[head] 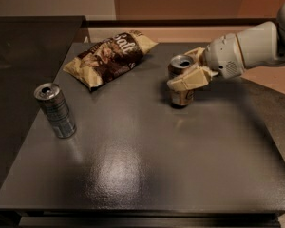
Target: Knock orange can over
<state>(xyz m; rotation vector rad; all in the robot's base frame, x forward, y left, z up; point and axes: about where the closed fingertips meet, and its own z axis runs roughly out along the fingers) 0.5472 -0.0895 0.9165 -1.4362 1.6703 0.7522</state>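
Note:
The orange can (181, 98) stands upright on the dark table (147, 165), right of the middle, with its silver top showing. My gripper (183, 69) reaches in from the right on a white arm (249, 49). Its pale fingers (189, 80) sit on either side of the can: one lies across the can's front, the other is behind its upper right. The gripper looks closed on the can.
A silver-blue striped can (55, 110) stands upright near the table's left edge. A brown and cream snack bag (110, 57) lies at the back, left of the orange can. A second dark surface (23, 46) adjoins at the left.

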